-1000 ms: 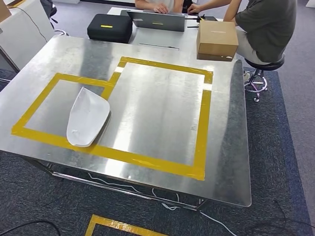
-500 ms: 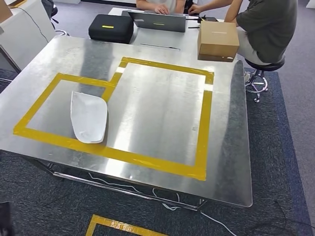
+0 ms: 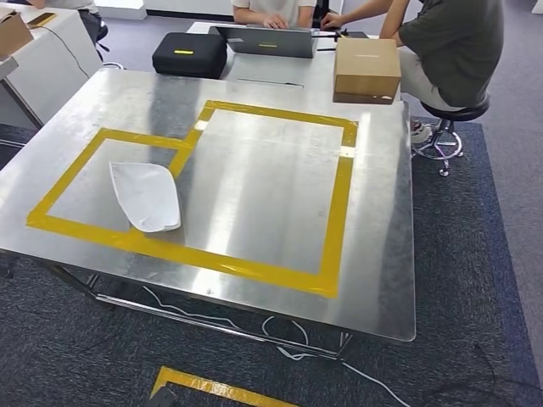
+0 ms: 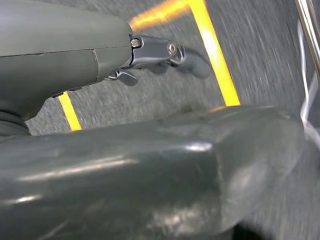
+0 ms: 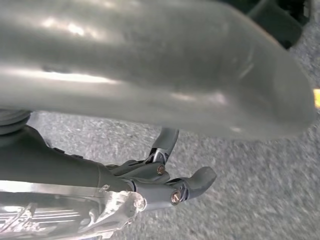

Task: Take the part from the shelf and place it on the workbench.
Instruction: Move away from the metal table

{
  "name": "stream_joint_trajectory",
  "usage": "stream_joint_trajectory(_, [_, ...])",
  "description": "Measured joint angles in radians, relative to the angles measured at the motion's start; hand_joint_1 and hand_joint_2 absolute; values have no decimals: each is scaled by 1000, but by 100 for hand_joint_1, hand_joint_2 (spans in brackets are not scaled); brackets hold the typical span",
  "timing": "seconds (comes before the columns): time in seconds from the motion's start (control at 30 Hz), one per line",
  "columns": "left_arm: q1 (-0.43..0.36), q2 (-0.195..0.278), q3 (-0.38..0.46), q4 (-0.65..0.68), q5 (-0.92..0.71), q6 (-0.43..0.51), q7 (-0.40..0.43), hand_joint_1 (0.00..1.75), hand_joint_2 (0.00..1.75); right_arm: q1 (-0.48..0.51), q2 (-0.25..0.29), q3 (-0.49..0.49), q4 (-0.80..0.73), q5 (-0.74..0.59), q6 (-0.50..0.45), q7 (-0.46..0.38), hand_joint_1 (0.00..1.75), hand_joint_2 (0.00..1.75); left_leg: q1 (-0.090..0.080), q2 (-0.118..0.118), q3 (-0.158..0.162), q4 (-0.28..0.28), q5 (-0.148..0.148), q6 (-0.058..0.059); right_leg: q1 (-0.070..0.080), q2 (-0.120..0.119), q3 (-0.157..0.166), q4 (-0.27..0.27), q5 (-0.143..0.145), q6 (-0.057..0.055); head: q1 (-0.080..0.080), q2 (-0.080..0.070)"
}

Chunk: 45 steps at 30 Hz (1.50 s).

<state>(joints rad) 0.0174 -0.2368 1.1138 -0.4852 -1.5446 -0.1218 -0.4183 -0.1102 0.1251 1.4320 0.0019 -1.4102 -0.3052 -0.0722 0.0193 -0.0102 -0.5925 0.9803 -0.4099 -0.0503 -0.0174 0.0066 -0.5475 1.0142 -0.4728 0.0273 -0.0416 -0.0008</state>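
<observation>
The metal workbench (image 3: 269, 254) is filling most of the head view, its shiny top marked with yellow tape (image 3: 333, 220) in two joined rectangles. Grey carpet (image 3: 473, 271) is spreading out around and beneath it, with white cables (image 3: 282, 326) trailing under the near edge. At the far side, two people are sitting — one in a dark shirt (image 3: 455, 42) on a stool (image 3: 448, 127), another at a laptop (image 3: 269, 40). A cardboard box (image 3: 366, 69) is resting at the bench's far right corner, and a black case (image 3: 189, 52) is lying beside the laptop.

The white part (image 3: 146, 196) is lying flat on the workbench inside the smaller, left taped rectangle, its near end just beside the near strip of tape, with nothing touching it.

The left hand (image 4: 166, 52) is hanging over the carpet beside a yellow floor line, fingers extended and holding nothing. The right hand (image 5: 177, 187) is hanging likewise over bare carpet — fingers apart, nothing in its grasp.
</observation>
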Motion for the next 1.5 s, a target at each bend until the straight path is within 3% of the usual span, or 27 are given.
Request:
stream_joint_trajectory(0.07, [-8,4,-31,48,-17,22,-16,0,0,-2,0,25,0,8,0,12,0,0,1,1,-37,78,-68,-5,-1,-4,-20,-1,17,-16,-3,0])
stream_joint_trajectory(0.13, [-20,11,-49,84,-20,30,-24,0,0,-3,0,45,0,11,-2,18,0,0,0,2,-87,218,-158,-6,3,-8,-42,-1,33,-22,-4,0])
stream_joint_trajectory(0.2, [-28,20,-63,108,-20,33,-30,0,0,-3,-1,58,0,11,-4,21,0,0,0,2,-92,286,-191,-4,6,-12,-63,0,49,-21,-5,0])
stream_joint_trajectory(0.23, [-29,24,-68,119,-21,33,-36,0,0,-3,-1,63,0,12,-9,27,0,0,-1,2,-63,261,-181,-1,7,-12,-73,0,57,-18,-5,0])
stream_joint_trajectory(0.33, [-36,41,-91,146,-20,33,-60,0,0,-3,0,78,0,15,-18,64,0,0,-3,5,89,47,-123,8,9,-12,-95,2,81,-6,-5,0])
stream_joint_trajectory(0.37, [-39,45,-100,155,-16,36,-61,0,0,-4,0,81,0,8,-10,76,0,0,-4,6,118,0,-114,12,10,-13,-99,2,89,0,-5,0])
stream_joint_trajectory(0.47, [-40,50,-109,174,21,27,-14,0,0,-2,0,82,0,-21,24,66,0,0,-11,5,119,-23,-95,30,8,-16,-102,-10,115,19,-4,0])
stream_joint_trajectory(0.5, [-40,52,-108,177,34,12,12,0,0,-1,0,82,0,-26,36,45,0,0,-11,6,113,-23,-87,39,5,-15,-106,-8,109,25,-4,0])
stream_joint_trajectory(0.53, [-41,53,-105,180,44,-7,36,0,0,0,0,82,0,-28,51,24,0,0,-11,7,105,-24,-77,47,4,-13,-115,12,85,29,-3,0])
stream_joint_trajectory(0.63, [-45,61,-97,183,57,-56,72,0,0,0,-2,82,0,-44,136,8,0,0,-13,8,70,-23,-47,60,5,-10,-168,192,-62,37,2,0])
stream_joint_trajectory(0.67, [-45,66,-94,185,61,-63,75,0,0,-1,-4,81,0,-52,167,15,0,0,-14,8,57,-23,-37,61,7,-10,-178,253,-93,37,2,0])
stream_joint_trajectory(0.7, [-45,73,-91,186,65,-67,77,0,0,-1,-6,81,0,-58,189,19,0,0,-16,8,43,-21,-27,60,8,-10,-172,284,-100,36,2,0])
stream_joint_trajectory(0.73, [-45,80,-87,188,71,-69,77,0,0,0,-8,80,0,-61,201,19,0,0,-16,8,30,-20,-17,59,9,-10,-146,278,-87,34,2,0])
stream_joint_trajectory(0.8, [-46,95,-76,190,87,-70,75,0,0,2,-11,80,0,-62,197,0,0,0,-17,6,9,-16,-1,53,10,-8,-42,162,-43,28,2,0])
stream_joint_trajectory(0.87, [-47,105,-64,190,99,-69,73,0,0,0,-11,80,0,-62,183,-22,0,0,-19,5,-3,-11,13,44,11,-2,60,18,-38,22,1,0])
stream_joint_trajectory(0.93, [-48,112,-57,190,103,-69,72,0,0,-3,-11,80,0,-62,177,-30,0,0,-20,5,-7,-11,27,32,15,2,88,-34,-48,14,2,0])
stream_joint_trajectory(1.0, [-47,117,-49,190,105,-69,71,0,0,-4,-11,80,0,-62,176,-31,0,0,-18,4,-12,-10,31,20,15,-2,71,-33,-34,-3,4,0])
stream_joint_trajectory(1.03, [-46,119,-46,191,105,-68,70,0,0,-4,-11,80,0,-62,176,-32,0,0,-17,4,-21,3,10,15,14,-5,61,-34,-24,-12,2,0])
stream_joint_trajectory(1.1, [-44,121,-41,191,105,-68,70,0,0,-4,-11,80,0,-62,175,-32,0,0,-14,4,-52,88,-84,4,11,-9,36,-35,0,-25,-4,0])
stream_joint_trajectory(1.17, [-45,121,-41,191,105,-67,70,0,0,-4,-11,80,0,-62,175,-32,0,0,-13,5,-87,221,-171,-3,12,-11,7,-33,24,-27,-7,0])
stream_joint_trajectory(1.2, [-46,122,-40,191,105,-67,70,0,0,-3,-11,80,0,-62,175,-32,0,0,-12,5,-90,266,-179,-5,11,-12,-8,-32,36,-25,-7,0])
stream_joint_trajectory(1.23, [-46,123,-40,191,105,-67,70,0,0,-3,-11,80,0,-62,175,-32,0,0,-11,5,-78,280,-165,-7,11,-13,-23,-32,47,-22,-7,0])
stream_joint_trajectory(1.27, [-46,124,-40,191,105,-67,70,0,0,-3,-11,80,0,-62,175,-32,0,0,-9,5,-47,257,-137,-9,9,-14,-36,-31,57,-18,-7,0])
stream_joint_trajectory(1.33, [-48,126,-40,191,105,-67,69,0,0,-3,-12,80,0,-62,175,-33,0,0,-3,7,59,125,-93,-13,8,-14,-58,-25,74,-8,-8,0])
stream_joint_trajectory(1.4, [-53,126,-40,192,105,-67,68,0,0,-5,-12,80,0,-62,175,-33,0,0,-1,5,144,-4,-99,-5,10,-14,-75,-16,91,4,-9,0])
stream_joint_trajectory(1.43, [-54,126,-40,192,105,-67,68,0,0,-5,-12,80,0,-62,175,-33,0,0,-3,4,159,-33,-106,4,10,-14,-80,-14,100,9,-10,0])
stream_joint_trajectory(1.5, [-52,126,-40,193,106,-67,68,0,0,-3,-12,80,0,-61,173,-35,0,0,-7,6,147,-37,-100,25,6,-14,-87,-16,114,21,-10,0])
